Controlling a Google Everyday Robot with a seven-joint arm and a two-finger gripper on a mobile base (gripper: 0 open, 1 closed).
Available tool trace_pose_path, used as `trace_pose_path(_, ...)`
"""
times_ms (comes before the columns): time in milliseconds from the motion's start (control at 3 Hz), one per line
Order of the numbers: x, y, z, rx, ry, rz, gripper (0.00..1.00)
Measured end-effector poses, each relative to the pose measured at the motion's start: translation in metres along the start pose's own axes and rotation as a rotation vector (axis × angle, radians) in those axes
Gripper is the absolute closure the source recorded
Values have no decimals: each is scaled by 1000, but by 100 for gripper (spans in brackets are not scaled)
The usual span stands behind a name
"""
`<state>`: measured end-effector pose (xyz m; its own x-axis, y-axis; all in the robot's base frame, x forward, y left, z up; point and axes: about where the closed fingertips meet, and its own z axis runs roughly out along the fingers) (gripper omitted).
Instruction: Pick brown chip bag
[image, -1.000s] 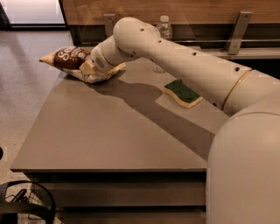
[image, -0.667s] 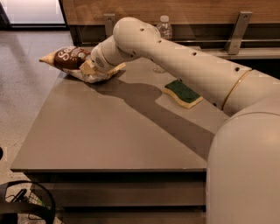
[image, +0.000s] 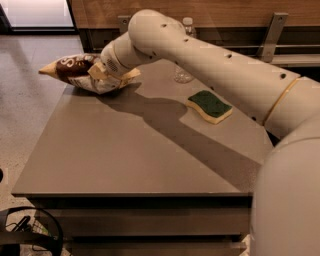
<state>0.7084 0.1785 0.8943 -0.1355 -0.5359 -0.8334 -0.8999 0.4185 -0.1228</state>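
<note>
The brown chip bag (image: 72, 66) lies at the far left corner of the grey table (image: 125, 155). It is crinkled, with a dark brown centre, white lettering and tan-yellow edges, and its left tip hangs past the table edge. My gripper (image: 101, 73) is at the bag's right half, pressed against it, and is mostly hidden behind my own wrist. My arm reaches across the table from the right. I cannot tell whether the bag rests on the table or is held just above it.
A green-and-yellow sponge (image: 210, 105) lies on the right side of the table. A clear plastic bottle (image: 184, 50) stands at the back, partly behind my arm. A wooden counter with metal brackets (image: 272, 32) runs behind the table. Floor lies to the left.
</note>
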Motion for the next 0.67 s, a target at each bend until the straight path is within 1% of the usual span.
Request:
trace_pose_path(333,-71,23,-56,41,-78,-165,100)
trace_pose_path(667,-123,44,-100,77,-135,-285,100)
